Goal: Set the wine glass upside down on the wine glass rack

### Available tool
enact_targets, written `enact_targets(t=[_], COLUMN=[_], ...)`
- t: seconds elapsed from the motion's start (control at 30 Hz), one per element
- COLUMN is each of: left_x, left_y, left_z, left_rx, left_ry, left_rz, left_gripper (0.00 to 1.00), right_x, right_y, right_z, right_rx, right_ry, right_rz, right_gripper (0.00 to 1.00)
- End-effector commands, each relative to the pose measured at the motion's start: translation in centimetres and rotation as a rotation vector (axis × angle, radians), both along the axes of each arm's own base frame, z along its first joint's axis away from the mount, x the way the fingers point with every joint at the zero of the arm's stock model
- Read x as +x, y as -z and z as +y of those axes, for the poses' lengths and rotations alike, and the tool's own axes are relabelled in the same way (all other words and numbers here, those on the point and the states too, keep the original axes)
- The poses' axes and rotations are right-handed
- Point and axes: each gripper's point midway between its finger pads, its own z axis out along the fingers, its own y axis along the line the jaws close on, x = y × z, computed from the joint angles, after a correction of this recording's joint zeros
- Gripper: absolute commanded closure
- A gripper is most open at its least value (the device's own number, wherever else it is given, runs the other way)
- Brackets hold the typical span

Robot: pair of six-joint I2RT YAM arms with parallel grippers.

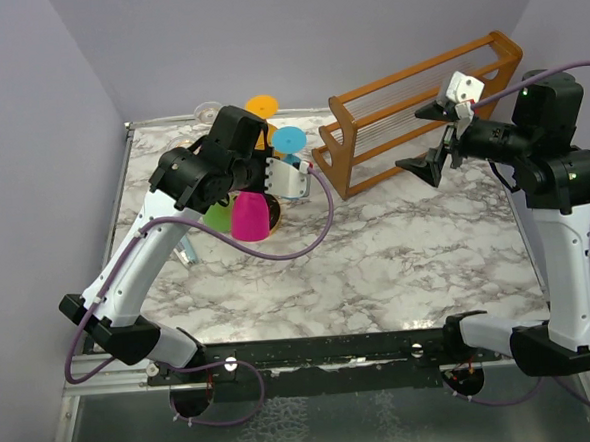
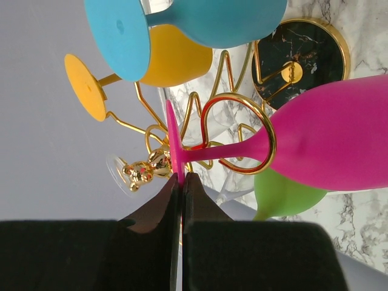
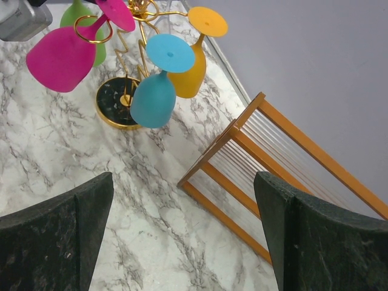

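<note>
**Wine glass** (image 2: 339, 139): magenta, opaque. It is held inverted at the wine glass rack (image 2: 206, 115), with the bowl hanging lowest and the foot uppermost. The stem is threaded through one gold ring arm of the rack. In the right wrist view the glass is seen tilted, the bowl swung outward from the post.

**Left fingers** (image 2: 157, 218): dark, nearly pressed together. The thin edge of the magenta foot is pinched between their tips.

**Wine glass rack**: gold wire with a central post and looped arms. The round dark base with a gold rim is set on the tabletop (image 1: 397, 245) at the far left. Three more coloured glasses are hung on it upside down:
- a blue glass (image 3: 154, 97) is placed on the side toward the wooden rack;
- a yellow glass (image 3: 188, 76) is found just behind the blue one;
- a green glass (image 2: 285, 194) is partly hidden behind the magenta bowl.

**Tabletop**: white marble pattern with grey veins.

**Wooden rack** (image 1: 408, 104): orange-brown and slatted. It is laid at the far right, well apart from the gold rack's base.

**Right fingers** (image 3: 54, 236): dark, spread wide, with nothing held. They are raised above the tabletop near the wooden rack.
</note>
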Motion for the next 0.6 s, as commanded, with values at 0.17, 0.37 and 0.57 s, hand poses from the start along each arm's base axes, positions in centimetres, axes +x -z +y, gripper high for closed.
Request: enact_targets(t=[0.17,0.37,0.57], left_x=[-1.0,-1.3,-1.9], left_y=[-1.0,-1.0,-1.0], left_z=[-0.9,-0.8,-1.0], left_rx=[-0.063,-0.066,-0.077], left_ry=[0.047,0.052,0.074], left_rz=[0.003,0.005,0.026], left_gripper=[1.0,1.0,1.0], right_x=[-0.3,-0.3,-0.3], right_y=[-0.2,-0.2,-0.2], right_z=[0.0,0.0,0.0], right_rx=[0.005,0.007,0.008], right_ry=[-0.018,-0.019,-0.021], right_rz=[-0.015,-0.012,-0.01], right_gripper=[0.01,0.01,0.01])
